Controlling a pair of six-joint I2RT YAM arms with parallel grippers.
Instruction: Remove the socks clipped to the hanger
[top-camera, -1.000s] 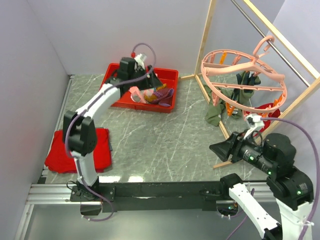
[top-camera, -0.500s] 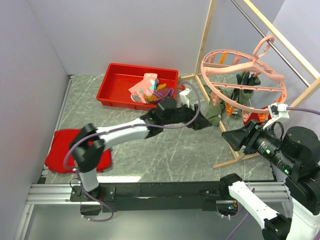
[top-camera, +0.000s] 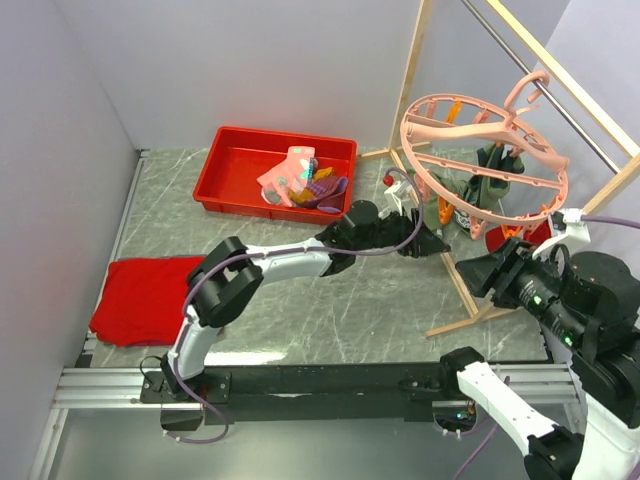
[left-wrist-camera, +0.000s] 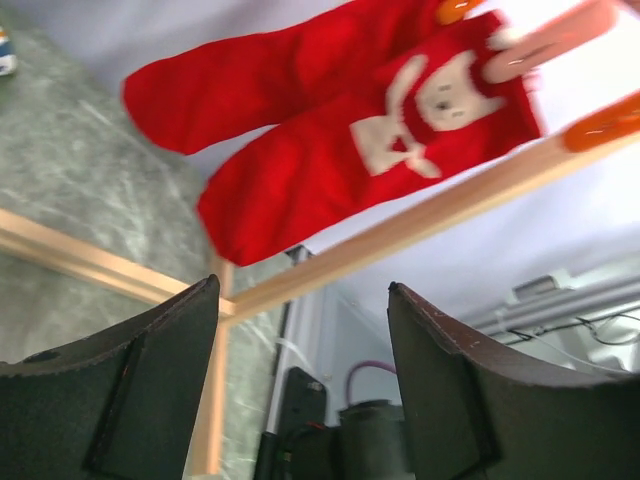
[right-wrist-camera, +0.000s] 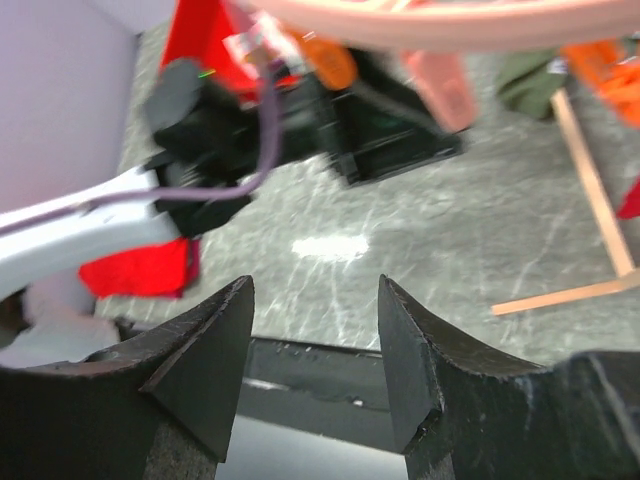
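The pink ring hanger hangs from the rail at the right. Olive green socks and red socks are clipped under it. In the left wrist view the red socks, with a white pattern, hang from orange and pink clips. My left gripper is open and empty, below the ring's near edge, apart from the socks. My right gripper is open and empty, just below the hanger. Pink, mustard and purple socks lie in the red bin.
The wooden frame stands around the hanger; its rail crosses the left wrist view. A flat red cloth lies at the near left. The hanger's ring and a pink clip hang above my right fingers.
My left arm has swung from the red bin across to the hanger, open and empty. My right gripper has shifted slightly right, closer under the ring.
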